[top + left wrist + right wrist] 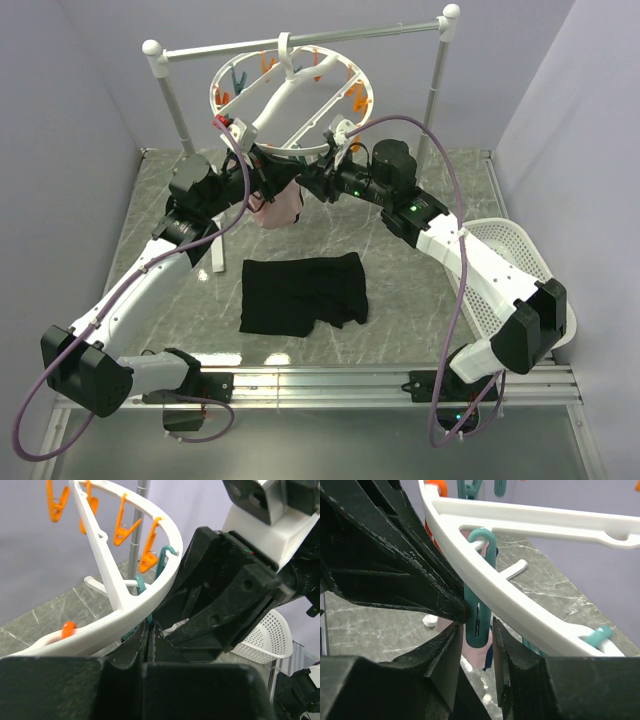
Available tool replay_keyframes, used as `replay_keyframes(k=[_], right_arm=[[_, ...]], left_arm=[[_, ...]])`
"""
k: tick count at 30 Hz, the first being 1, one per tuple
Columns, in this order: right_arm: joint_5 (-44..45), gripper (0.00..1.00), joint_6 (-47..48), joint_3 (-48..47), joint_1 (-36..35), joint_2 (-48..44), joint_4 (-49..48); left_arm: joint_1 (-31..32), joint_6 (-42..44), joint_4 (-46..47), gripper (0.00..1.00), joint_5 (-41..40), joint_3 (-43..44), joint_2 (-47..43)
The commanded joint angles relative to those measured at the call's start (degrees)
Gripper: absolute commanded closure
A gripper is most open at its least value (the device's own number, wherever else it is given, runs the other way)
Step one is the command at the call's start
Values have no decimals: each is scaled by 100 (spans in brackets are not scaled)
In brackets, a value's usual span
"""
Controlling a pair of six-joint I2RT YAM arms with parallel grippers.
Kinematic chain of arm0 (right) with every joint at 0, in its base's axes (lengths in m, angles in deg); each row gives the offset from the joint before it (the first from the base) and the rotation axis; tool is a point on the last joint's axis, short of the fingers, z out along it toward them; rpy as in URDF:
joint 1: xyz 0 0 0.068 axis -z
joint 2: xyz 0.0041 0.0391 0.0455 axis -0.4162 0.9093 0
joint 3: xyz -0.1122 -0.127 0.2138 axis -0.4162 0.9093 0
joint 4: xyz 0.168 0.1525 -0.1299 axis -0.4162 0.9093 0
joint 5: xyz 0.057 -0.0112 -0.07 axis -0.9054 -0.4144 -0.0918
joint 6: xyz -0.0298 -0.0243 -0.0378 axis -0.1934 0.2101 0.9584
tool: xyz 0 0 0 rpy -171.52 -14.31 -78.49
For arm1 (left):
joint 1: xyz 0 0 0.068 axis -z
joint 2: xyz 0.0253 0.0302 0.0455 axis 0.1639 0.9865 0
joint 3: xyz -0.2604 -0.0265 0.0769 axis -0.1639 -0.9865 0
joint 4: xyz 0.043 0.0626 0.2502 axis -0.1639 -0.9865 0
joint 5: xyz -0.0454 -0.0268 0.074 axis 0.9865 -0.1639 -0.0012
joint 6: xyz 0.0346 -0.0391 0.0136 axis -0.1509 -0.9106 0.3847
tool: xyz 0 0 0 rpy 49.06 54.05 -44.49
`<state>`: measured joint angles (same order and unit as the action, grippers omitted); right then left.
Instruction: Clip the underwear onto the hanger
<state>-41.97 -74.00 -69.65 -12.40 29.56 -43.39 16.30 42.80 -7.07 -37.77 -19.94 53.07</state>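
From above, both tools crowd together under the near rim of the hanger (280, 100), and their fingertips are lost among dark arm parts there. The hanger hooks on the rail (300, 40), its ring tilted, with orange and teal pins round the rim. A pink garment (285, 210) hangs below the near rim, half hidden by the arms.

The left tool (150, 637) is fully closed, its fingers meeting just under the ring. Its own body and the right arm's black housing block the view, so I cannot tell whether anything is pinched between them.

The right tool (477, 626) is partly open, with a teal pin (479, 580) hanging from the ring between its fingers (447, 650). They sit close against the pin's sides, but I cannot tell whether they press it. Pink cloth shows just below the pin.

The underwear (303, 293) lies flat on the table (400, 300), well apart from the hanger and free of both tools. Its long axis runs left to right, and the leg ends seem to point to the near edge. Neither wrist view shows it.

A white basket (520, 255) stands at the table's right edge, its inside partly covered by the right arm
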Motion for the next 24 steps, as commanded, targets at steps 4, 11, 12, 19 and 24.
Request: replay_keyframes(k=[4,11,12,19,24], right_arm=[[-68,88,223,-304,-89,4,-335],[20,100,39,-340,-124,-111,-212],[38,100,30,-340,-124,-137,-194],[213,100,-251,-357,-159,-137,-159],[433,100,-444,-401,-256,-75,-159]], left_arm=[[54,-259,-77,100,353,45,-199],[37,-970,-568,52,-646,71,-620],[45,-1093,-691,47,-762,80,-691],[45,-2217,-1378,16,-1272,281,-850],[54,-2781,-1265,20,-1221,265,-806]])
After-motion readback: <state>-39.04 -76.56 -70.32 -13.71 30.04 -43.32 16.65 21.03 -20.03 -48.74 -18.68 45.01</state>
